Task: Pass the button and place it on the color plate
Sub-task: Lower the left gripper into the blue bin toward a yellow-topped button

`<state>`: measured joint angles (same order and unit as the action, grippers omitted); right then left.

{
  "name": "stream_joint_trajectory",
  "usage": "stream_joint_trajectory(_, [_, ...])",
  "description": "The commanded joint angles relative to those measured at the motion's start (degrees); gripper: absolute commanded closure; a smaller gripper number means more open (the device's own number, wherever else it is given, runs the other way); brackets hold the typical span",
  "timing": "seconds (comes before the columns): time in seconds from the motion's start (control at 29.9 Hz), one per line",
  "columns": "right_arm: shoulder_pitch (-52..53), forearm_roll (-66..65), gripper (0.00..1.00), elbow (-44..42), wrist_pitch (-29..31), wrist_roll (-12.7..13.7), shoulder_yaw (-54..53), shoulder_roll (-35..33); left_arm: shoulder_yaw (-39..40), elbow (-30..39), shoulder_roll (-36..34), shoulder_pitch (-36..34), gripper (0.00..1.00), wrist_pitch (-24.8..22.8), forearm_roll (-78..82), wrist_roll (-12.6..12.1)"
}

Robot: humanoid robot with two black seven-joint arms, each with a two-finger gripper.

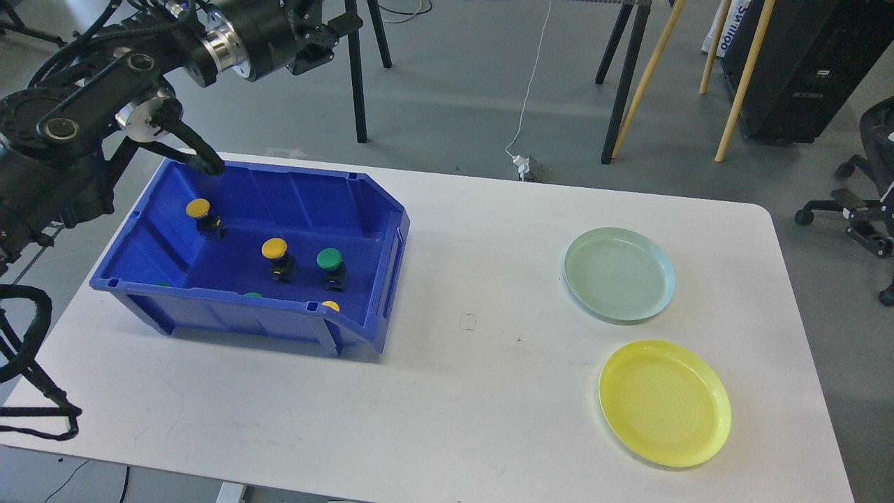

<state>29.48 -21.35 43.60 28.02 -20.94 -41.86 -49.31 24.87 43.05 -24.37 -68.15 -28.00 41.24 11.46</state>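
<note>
A blue bin (387,251) stands on the left of the white table. In it stand push buttons with black bases: a yellow-capped one (198,208) at the back left, a yellow-capped one (274,248) in the middle and a green-capped one (330,260) beside it. More caps peek over the front wall: yellow (331,305), green (253,295), green (163,283). A pale green plate (619,274) and a yellow plate (664,402) lie at the right, both empty. My left gripper (335,43) is high above and behind the bin, partly cut by the top edge, its fingers apart and empty. My right gripper is out of view.
The left arm's links (63,126) hang over the bin's back left corner. Behind the table are dark stand legs (360,84), wooden poles (646,77), a black cabinet (803,63) and an office chair (866,195) at the right.
</note>
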Motion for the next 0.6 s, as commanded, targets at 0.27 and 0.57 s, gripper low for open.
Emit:
stream_joint_trajectory(0.27, [0.76, -0.53, 0.01, 0.26, -0.02, -0.59, -0.85, 0.62, -14.84, 19.61, -19.56, 0.48, 0.01, 0.00, 35.55, -1.87])
stream_joint_trajectory(0.57, [0.93, -0.88, 0.01, 0.26, -0.02, -0.59, 0.03, 0.62, -20.30, 17.51, -17.39, 6.71, 0.01, 0.00, 50.86, -2.14])
